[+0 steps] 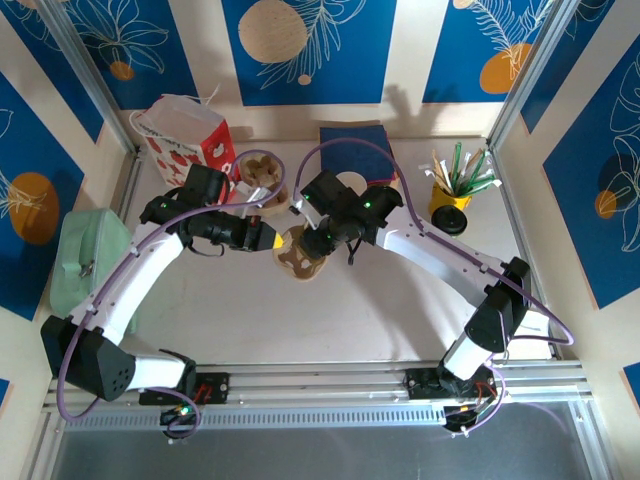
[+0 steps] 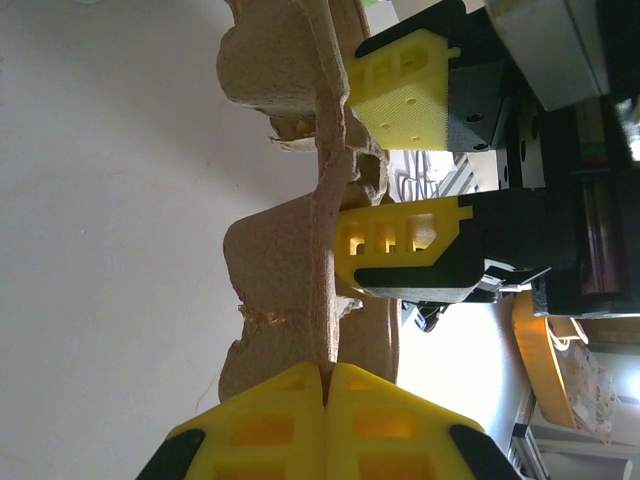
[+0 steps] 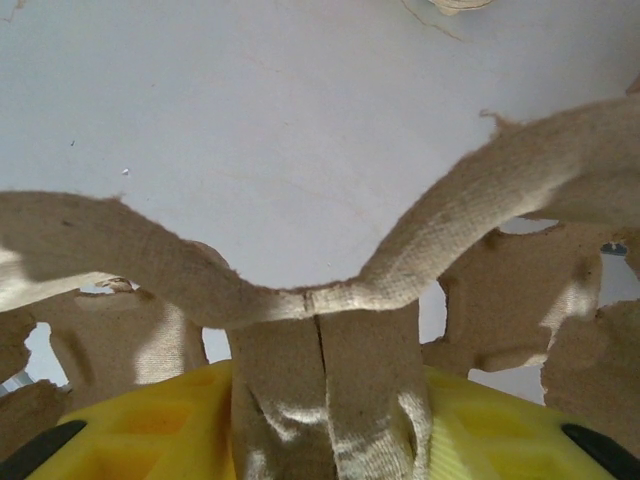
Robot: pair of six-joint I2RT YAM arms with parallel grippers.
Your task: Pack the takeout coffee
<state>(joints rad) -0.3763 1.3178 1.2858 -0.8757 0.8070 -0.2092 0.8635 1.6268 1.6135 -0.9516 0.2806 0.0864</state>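
A brown pulp cup carrier [image 1: 298, 258] hangs well above the table's middle, held between both arms. My left gripper [image 1: 272, 239] is shut on the thin edge of the carrier [image 2: 280, 280], its yellow fingers [image 2: 270, 420] pinched together on the rim. My right gripper [image 1: 318, 240] reaches in from the opposite side. In the right wrist view its pads press both sides of the central post of the carrier [image 3: 450, 250]. The left wrist view shows the right gripper [image 2: 348, 170] straddling the carrier. The takeout coffee is out of view.
A red-and-white strawberry paper bag [image 1: 185, 140] stands at the back left, with another brown carrier [image 1: 258, 170] beside it. A mint-green box [image 1: 90, 255] sits at the left edge. At the back right are a navy stack [image 1: 358, 140], a yellow cup of sticks [image 1: 450, 190] and black lids [image 1: 452, 222].
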